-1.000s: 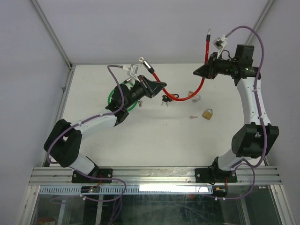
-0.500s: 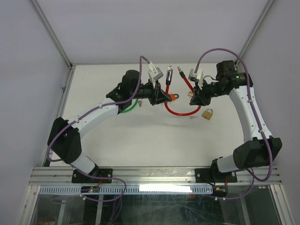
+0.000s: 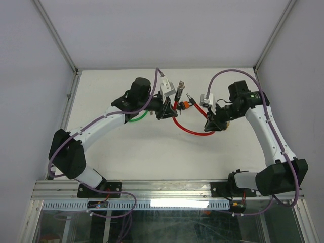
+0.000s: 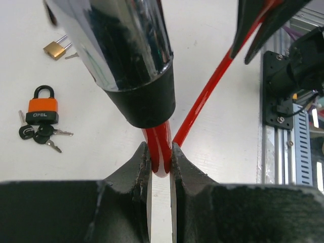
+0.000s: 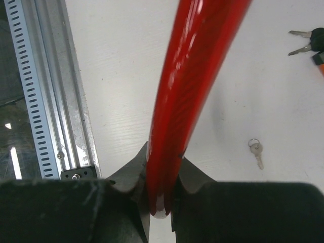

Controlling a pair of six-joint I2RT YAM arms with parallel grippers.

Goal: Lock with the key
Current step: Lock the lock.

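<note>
Top external view: the red cable (image 3: pixel 191 130) is hung in a loop between both arms, just past the middle of the surface (image 3: pixel 152 147) toward twelve o'clock. Its chrome lock head (image 3: pixel 179 89) and pin end (image 3: pixel 190 96) have been brought close together, not yet touching; a second ago they were held well apart, with the right arm raised high. The left tool (image 3: pixel 171 110) is pinched on the cable just below the head, and the right tool (image 3: pixel 213 123) is pinched on the other leg. An orange padlock (image 4: pixel 43 105) with keys (image 4: pixel 40 134) is left on the surface at nine o'clock in the left wrist view. A brass padlock (image 4: pixel 53 49) and a loose key (image 5: pixel 257 151) lie nearby. The pin is judged nearly ready for insertion; no key is held yet.
</note>
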